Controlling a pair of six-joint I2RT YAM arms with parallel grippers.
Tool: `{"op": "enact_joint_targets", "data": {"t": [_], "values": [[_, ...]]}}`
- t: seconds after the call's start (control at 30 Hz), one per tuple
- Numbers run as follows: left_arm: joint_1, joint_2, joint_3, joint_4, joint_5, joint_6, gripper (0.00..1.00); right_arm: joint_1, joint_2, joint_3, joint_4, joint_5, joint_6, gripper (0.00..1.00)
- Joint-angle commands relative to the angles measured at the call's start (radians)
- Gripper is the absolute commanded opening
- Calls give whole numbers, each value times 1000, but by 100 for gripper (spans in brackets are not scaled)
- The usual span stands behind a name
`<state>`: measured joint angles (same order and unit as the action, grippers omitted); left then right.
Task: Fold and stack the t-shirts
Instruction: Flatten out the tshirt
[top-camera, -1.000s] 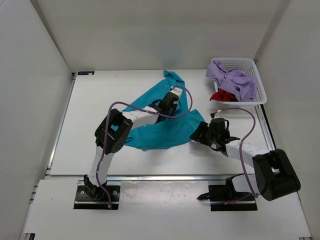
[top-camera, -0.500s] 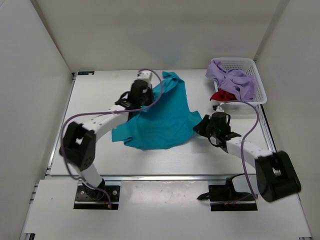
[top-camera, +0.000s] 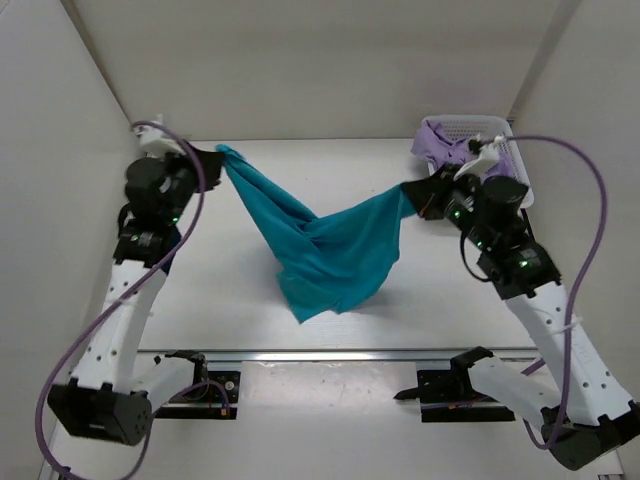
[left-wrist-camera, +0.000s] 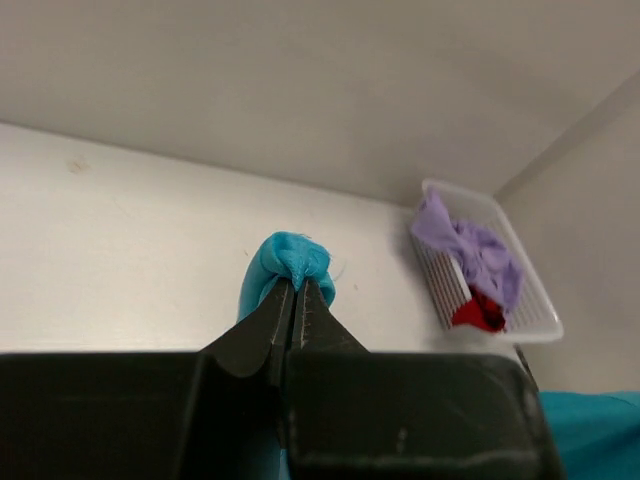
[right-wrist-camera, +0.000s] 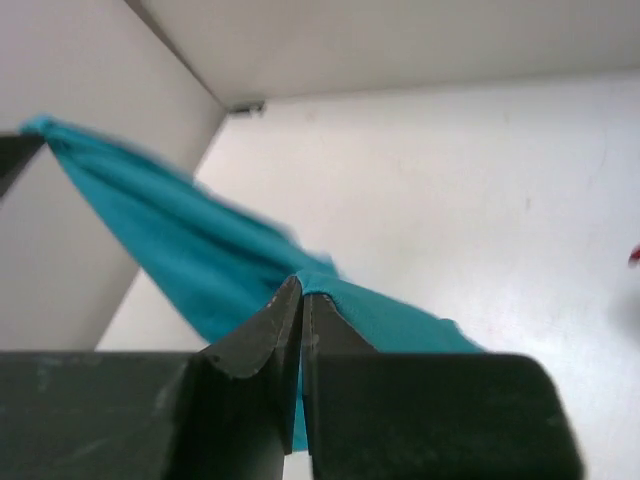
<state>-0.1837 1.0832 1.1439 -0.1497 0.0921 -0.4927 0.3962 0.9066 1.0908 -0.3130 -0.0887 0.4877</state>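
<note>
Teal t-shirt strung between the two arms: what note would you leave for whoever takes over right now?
Left end effector: shut on one end of the teal t-shirt.
Right end effector: shut on its other end.
The shirt hangs spread between them, unfolded.
Lavender t-shirt and red t-shirt lie crumpled in the white basket.
Done: nothing folded or stacked.
Left: fold all three, then stack.

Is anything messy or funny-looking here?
Yes. The teal t-shirt hangs twisted and bunched between the left gripper and right gripper, not flat. The lavender t-shirt flops crumpled over the basket rim.
</note>
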Motion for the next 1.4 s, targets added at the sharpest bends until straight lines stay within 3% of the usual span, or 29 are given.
{"op": "enact_joint_targets", "data": {"t": [0.0, 0.07, 0.13, 0.2, 0.3, 0.37, 0.47, 0.57, 0.6, 0.63, 0.7, 0.77, 0.83, 0.9, 0.93, 1.03, 1.17, 1.37], "values": [[144, -112, 45, -59, 148, -37, 1, -48, 49, 254, -158, -66, -96, 0], [229, -140, 25, -73, 178, -49, 1, -168, 128, 311, -153, -138, -103, 1], [207, -154, -24, -82, 147, -29, 2, -285, 207, 308, -109, -329, -63, 0], [194, -158, -93, -71, 139, -26, 1, -283, 315, 307, -72, -342, -57, 0], [216, -132, -229, -12, 167, -52, 1, -251, 493, 371, -64, -246, -86, 0], [214, -94, -277, 15, 158, -67, 0, -267, 648, 455, -92, -295, -95, 0], [200, -20, -329, 57, 104, -93, 0, -264, 971, 764, -196, -267, -104, 0], [138, 23, -360, 94, 49, -112, 0, -254, 1370, 1379, -404, -276, -123, 1], [141, 38, -372, 102, 43, -118, 0, -260, 1488, 1623, -426, -284, -104, 9], [144, 49, -383, 110, 35, -122, 0, -279, 1471, 1589, -402, -307, -53, 13], [165, 66, -378, 117, 35, -133, 0, -296, 1399, 1456, -293, -388, -12, 36], [165, 73, -383, 130, 44, -141, 0, -283, 1341, 1393, -345, -332, -82, 46], [152, 73, -400, 160, 17, -149, 1, -232, 1277, 1352, -446, -234, -174, 47], [130, 66, -409, 194, 20, -176, 0, -188, 1217, 1260, -514, -152, -195, 42], [127, 64, -420, 200, 21, -182, 2, -148, 1136, 1116, -496, -138, -202, 39], [99, 41, -427, 194, 32, -175, 1, -61, 857, 576, -203, -74, -179, 38], [70, -37, -483, 193, 32, -175, 2, -63, 629, 61, 26, -111, -100, 37], [33, -72, -539, 210, 34, -184, 1, -59, 572, -193, 113, -89, -54, 39]]}}
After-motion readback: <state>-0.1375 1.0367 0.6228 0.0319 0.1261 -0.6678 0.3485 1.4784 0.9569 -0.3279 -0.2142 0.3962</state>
